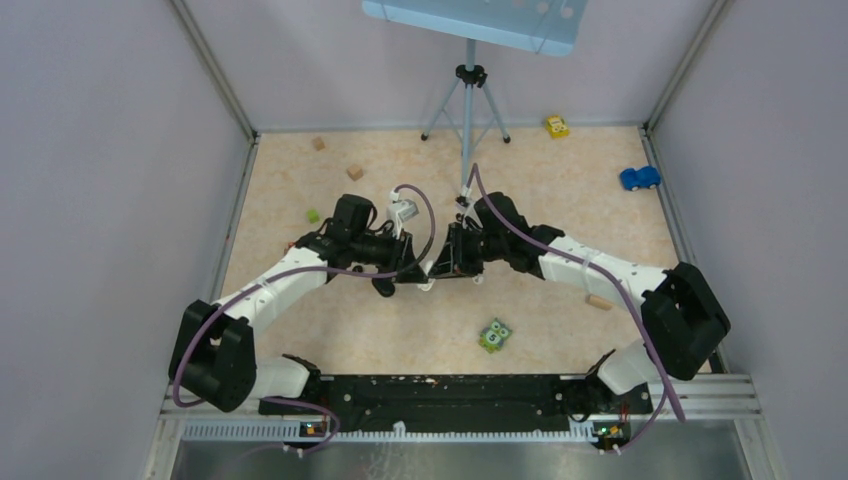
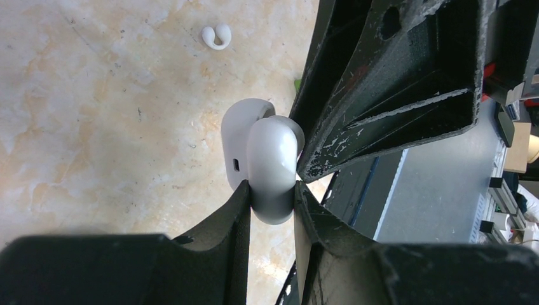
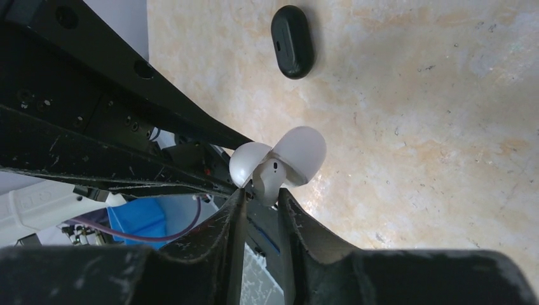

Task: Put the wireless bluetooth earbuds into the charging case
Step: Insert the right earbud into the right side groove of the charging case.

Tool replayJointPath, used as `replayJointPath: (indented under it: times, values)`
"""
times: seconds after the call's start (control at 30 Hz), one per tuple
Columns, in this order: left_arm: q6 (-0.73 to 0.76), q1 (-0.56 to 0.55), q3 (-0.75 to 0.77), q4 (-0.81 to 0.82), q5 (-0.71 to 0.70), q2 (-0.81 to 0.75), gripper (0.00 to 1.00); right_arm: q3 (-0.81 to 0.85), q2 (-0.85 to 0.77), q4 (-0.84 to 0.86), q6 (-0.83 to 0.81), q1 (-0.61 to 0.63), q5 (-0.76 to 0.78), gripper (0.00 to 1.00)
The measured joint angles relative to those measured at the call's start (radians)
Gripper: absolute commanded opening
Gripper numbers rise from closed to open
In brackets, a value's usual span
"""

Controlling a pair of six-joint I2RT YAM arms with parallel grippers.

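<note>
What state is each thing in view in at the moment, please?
White charging case: open, clamped in left gripper.
White earbud: between right gripper's fingers, at case's mouth.
Second white earbud: loose on table.
Black case: closed, on table.

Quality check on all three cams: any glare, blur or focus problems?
Top external: even diffuse light, all in focus. Left wrist: white case sharp with a mild highlight, not blown out; the left hand's fingers dark and soft; white earbud on the table crisp. Right wrist: black case sharp; bright sheen on the table beside the white case.
</note>
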Motion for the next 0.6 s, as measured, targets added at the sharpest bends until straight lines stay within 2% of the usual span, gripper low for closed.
replayJointPath:
  times: [0.33, 0.5, 0.6]
  values:
    - [0.001, -0.002, 0.0, 0.0, 0.0, 0.0, 0.0, -0.007, -0.008, 0.001, 0.001, 0.0, 0.01, 0.26]
    - [0.001, -0.003, 0.0, 0.0, 0.0, 0.0, 0.0, -0.008, -0.014, 0.002, 0.002, 0.0, 0.016, 0.19]
    - [0.001, -0.003, 0.0, 0.0, 0.0, 0.0, 0.0, -0.013, -0.019, 0.002, 0.005, 0.0, 0.022, 0.18]
